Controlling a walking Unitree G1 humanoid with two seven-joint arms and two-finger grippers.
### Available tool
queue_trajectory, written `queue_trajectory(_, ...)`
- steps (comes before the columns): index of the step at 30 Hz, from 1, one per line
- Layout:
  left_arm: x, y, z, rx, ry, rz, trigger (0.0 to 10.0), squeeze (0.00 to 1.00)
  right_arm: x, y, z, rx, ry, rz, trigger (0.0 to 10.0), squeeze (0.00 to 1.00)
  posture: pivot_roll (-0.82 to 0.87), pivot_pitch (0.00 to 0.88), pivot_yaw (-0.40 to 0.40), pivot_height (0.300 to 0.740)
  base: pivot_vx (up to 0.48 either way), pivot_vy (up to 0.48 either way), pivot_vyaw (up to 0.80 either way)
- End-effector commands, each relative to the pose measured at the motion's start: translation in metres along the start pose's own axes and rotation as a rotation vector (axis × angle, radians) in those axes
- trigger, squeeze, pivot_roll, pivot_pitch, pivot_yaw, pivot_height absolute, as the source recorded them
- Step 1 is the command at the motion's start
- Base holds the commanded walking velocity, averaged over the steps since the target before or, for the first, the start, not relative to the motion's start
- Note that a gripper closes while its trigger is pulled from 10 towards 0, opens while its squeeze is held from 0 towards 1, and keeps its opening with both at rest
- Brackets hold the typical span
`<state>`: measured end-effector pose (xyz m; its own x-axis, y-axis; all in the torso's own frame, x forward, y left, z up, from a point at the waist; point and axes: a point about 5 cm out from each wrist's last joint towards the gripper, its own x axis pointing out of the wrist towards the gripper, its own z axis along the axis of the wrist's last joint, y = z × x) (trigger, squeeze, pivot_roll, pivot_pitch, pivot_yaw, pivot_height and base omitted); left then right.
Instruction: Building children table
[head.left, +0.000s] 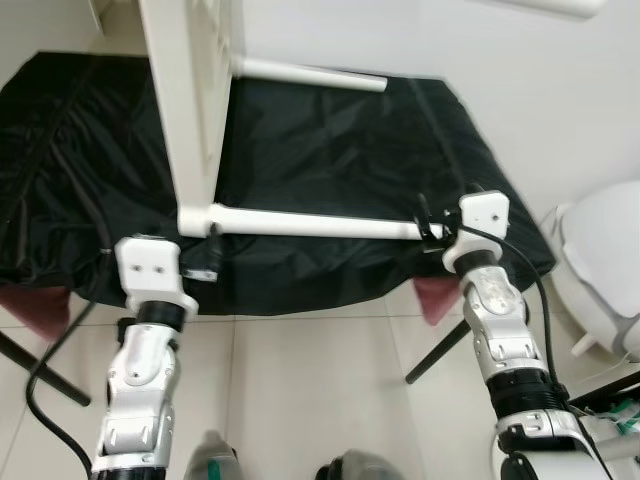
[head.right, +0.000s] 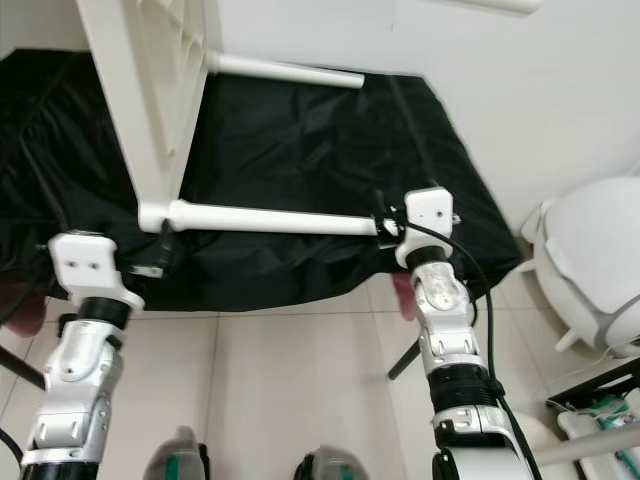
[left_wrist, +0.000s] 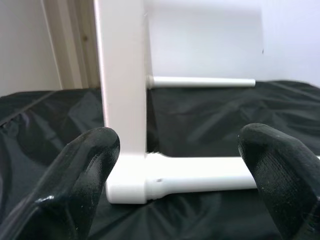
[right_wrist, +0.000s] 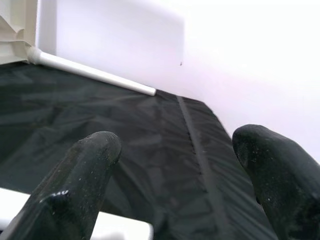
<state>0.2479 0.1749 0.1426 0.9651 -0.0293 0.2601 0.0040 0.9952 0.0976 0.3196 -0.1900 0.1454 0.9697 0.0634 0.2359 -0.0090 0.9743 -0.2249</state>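
White plastic tabletop (head.left: 190, 110) on edge atop wrinkled black cloth (head.left: 330, 160), near round white leg (head.left: 310, 222) set back from the cloth's front edge. Left gripper (left_wrist: 175, 170) spread wide at the leg's socket, right gripper (right_wrist: 175, 175) spread wide at its free tip. Beige tiled floor (head.left: 310, 390) below, white wall (head.left: 520, 90) behind.

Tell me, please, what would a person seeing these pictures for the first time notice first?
The eye goes first to the white plastic tabletop panel standing on its edge on the black cloth sheet, with two round white legs sticking out sideways. The nearer white leg lies level between both arms: the left gripper is open around its joint with the panel, and the right gripper is open at its free end. The farther white leg points toward the white wall.
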Motion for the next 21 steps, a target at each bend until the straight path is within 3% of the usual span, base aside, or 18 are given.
queue_trajectory(1,-0.002,0.003,-0.004,0.017,0.02,0.01,10.0,0.0,0.001,0.005,0.0,0.005,-0.003,0.012,10.0,0.0,0.06,0.0,-0.063,0.74,0.0,-0.251,0.0)
queue_trajectory(21,0.01,-0.001,-0.01,0.01,0.07,-0.003,10.0,0.0,0.005,0.005,0.002,0.007,-0.002,0.019,10.0,0.0,0.05,0.038,-0.094,0.74,0.0,0.0,0.0)
